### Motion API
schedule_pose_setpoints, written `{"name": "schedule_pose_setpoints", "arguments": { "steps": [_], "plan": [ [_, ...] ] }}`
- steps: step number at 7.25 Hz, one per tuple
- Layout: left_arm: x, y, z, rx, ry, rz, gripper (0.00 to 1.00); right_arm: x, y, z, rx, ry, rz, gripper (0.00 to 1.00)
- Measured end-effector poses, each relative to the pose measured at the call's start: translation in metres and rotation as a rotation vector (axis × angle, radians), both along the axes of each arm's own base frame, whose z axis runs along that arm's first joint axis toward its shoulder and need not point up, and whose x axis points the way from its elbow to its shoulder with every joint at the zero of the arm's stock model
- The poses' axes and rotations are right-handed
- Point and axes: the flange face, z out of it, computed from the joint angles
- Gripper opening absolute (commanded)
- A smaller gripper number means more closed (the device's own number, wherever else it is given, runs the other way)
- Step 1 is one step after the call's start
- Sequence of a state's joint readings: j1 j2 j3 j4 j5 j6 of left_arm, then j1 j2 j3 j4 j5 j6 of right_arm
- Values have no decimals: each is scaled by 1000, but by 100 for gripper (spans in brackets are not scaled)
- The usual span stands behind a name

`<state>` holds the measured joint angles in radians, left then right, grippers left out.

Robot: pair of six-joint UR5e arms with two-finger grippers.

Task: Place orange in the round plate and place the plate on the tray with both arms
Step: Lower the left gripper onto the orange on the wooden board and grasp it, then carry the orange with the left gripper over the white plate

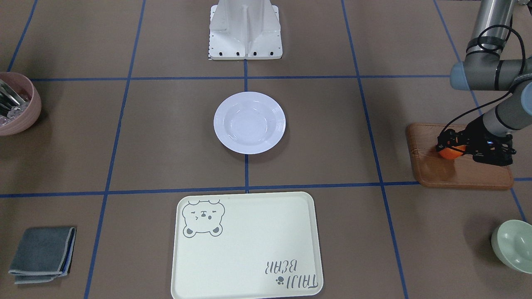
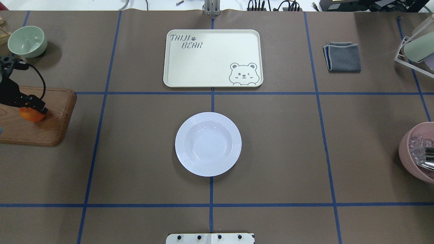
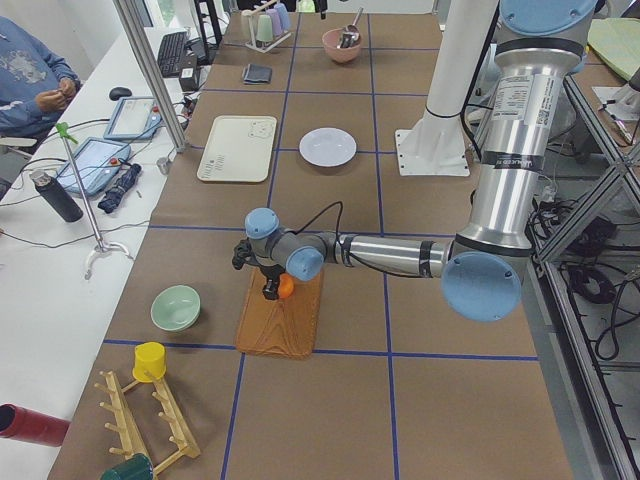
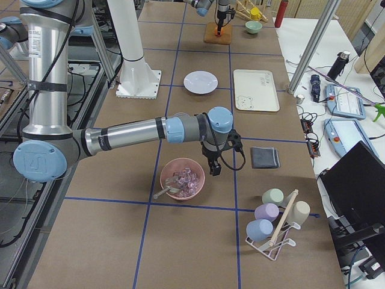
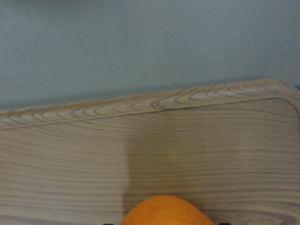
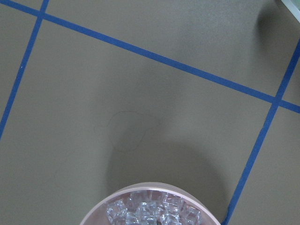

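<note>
The orange (image 1: 451,153) sits between the fingers of my left gripper (image 1: 452,149) over the brown wooden board (image 1: 457,171) at the table's left end. The gripper looks shut on it. In the left wrist view the orange (image 5: 166,212) fills the bottom edge with the board's grain behind it. The white round plate (image 2: 208,144) lies empty at the table's middle. Beyond it lies the cream bear tray (image 2: 212,57), also empty. My right gripper (image 4: 213,170) shows only in the exterior right view, hanging beside the pink bowl (image 4: 182,179); it is open.
A pale green bowl (image 2: 27,41) stands beyond the board. The pink bowl (image 2: 416,154) of ice cubes with a metal utensil is at the right edge. A folded grey cloth (image 2: 342,57) lies far right. The white robot base (image 1: 245,29) stands in front of the plate.
</note>
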<state>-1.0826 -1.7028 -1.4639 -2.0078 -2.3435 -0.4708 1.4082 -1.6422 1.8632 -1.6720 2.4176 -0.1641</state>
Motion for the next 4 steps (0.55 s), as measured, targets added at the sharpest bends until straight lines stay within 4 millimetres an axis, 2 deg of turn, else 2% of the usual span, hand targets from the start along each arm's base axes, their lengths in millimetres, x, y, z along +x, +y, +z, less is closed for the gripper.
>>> {"name": "schedule_pose_setpoints", "arguments": {
  "steps": [1, 2, 3, 4],
  "plan": [
    [-2, 1, -34, -29, 34, -14, 0, 0, 0, 0, 1, 0, 0, 100],
    [-1, 3, -81, -67, 56, -60, 0, 0, -1, -1, 2, 0, 0, 100],
    [11, 9, -128, -99, 80, -100, 0, 0, -1, -1, 3, 0, 0, 100],
    [40, 18, -172, -126, 98, -130, 0, 0, -2, -2, 4, 0, 0, 100]
  ]
}}
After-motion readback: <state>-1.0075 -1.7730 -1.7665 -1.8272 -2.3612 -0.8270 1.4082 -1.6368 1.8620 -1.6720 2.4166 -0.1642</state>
